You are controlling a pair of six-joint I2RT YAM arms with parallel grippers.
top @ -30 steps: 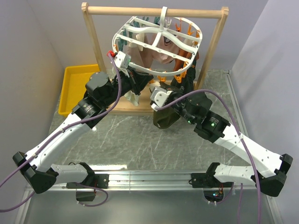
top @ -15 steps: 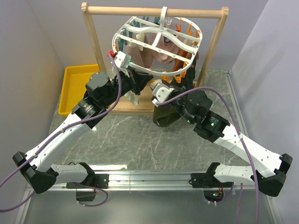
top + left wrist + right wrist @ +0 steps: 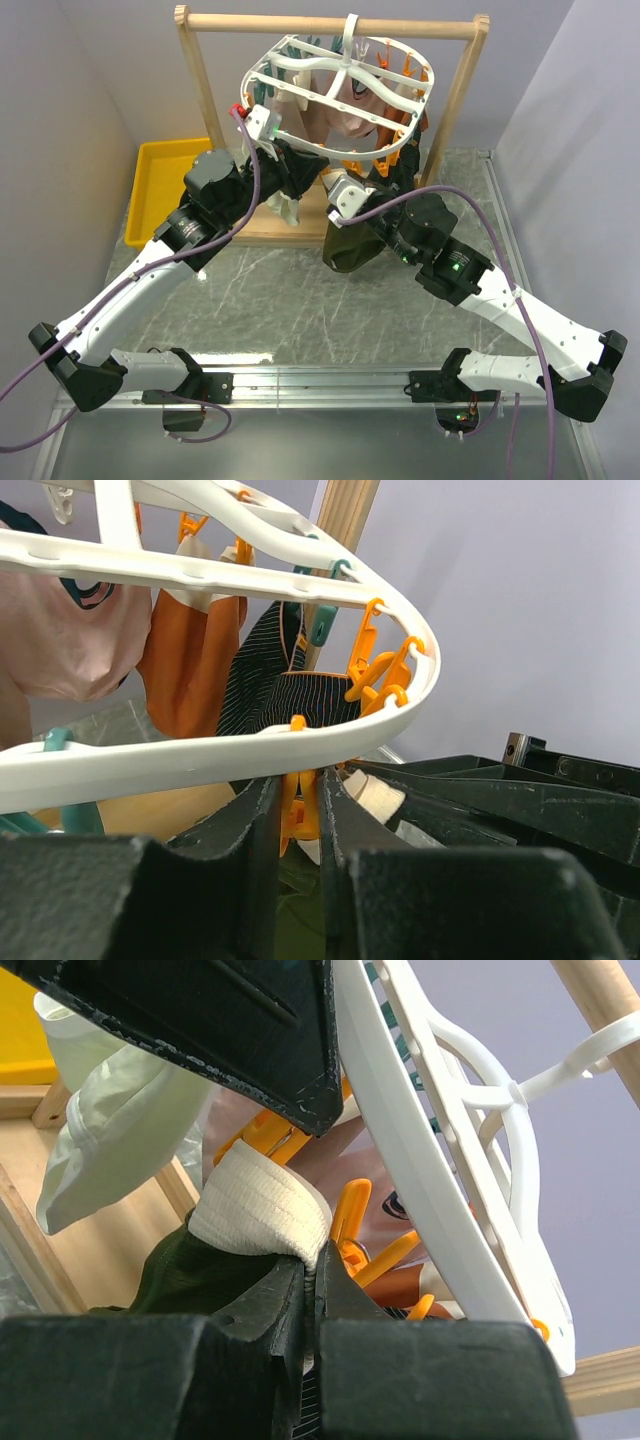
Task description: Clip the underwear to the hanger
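Marble table is nearest, with both arms reaching away over it toward the rack. The right gripper is pressed tight on the underwear, pinching the folded beige waistband. The rest of the underwear hangs down below the gripper toward the table; can't tell if the low end touches. The waistband is held up just under the near rim of the hanger, right beside hanging orange clips, and is not yet clipped. The left gripper comes in from the left with its jaws nearly together, squeezing one orange clip that hangs from that near rim. In the left wrist view the waistband sits just right of that clip. In the right wrist view a black finger of the left gripper is just above the waistband, close to touching. A white cloth hangs low, left of the underwear. Further back under the hanger are a black striped garment, an orange garment and a pink garment, all hanging from clips. The hanger is tilted, near rim lower, with its hook over the wooden rail. A yellow bin sits far left on the table, by the wall.
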